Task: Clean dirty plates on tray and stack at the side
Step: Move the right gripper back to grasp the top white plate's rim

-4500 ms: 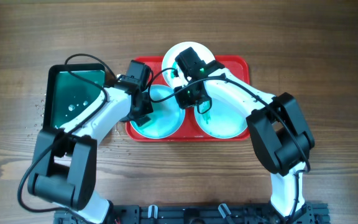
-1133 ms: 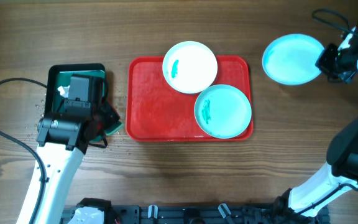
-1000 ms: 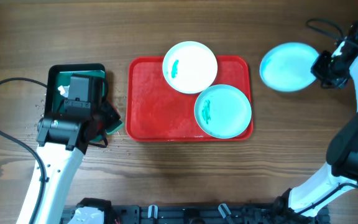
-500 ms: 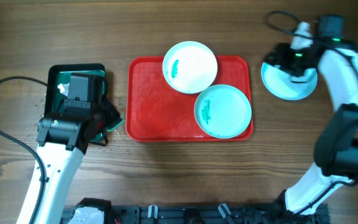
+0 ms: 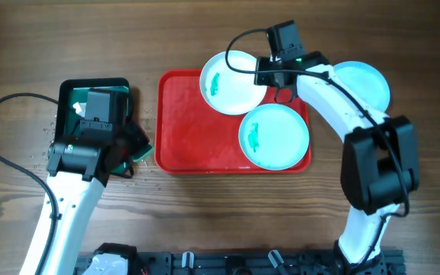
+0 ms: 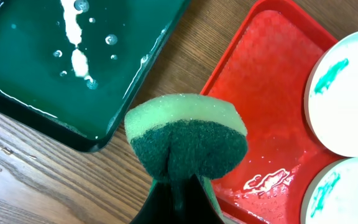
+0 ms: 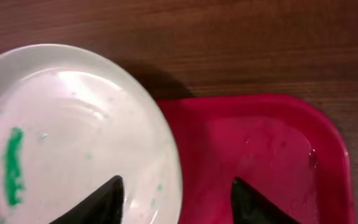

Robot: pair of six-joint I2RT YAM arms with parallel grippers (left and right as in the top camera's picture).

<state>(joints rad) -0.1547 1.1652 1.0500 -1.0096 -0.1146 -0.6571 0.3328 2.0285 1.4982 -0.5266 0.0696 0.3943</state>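
Across the red tray (image 5: 182, 137), a smeared white plate (image 5: 228, 84) overhangs the rim at 12 o'clock, and a smeared turquoise plate (image 5: 277, 137) lies just beside it at 4 o'clock. Over the white plate's 3 o'clock edge hovers the right gripper (image 7: 176, 199), fingers spread apart. A second turquoise plate (image 5: 369, 80) rests on the table at 2 o'clock. At 9 o'clock the left gripper (image 6: 179, 193) pinches a green sponge (image 6: 188, 140) beside the dark green tray (image 6: 30, 68).

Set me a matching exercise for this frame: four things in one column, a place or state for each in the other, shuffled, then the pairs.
1. white plate
2. sponge
3. dark green tray
4. right tool

A. open, astride a plate rim
B. pinched in the left tool
C. teal smear, at the red tray's far edge
D. liquid pooled inside

Pairs: 1-C, 2-B, 3-D, 4-A
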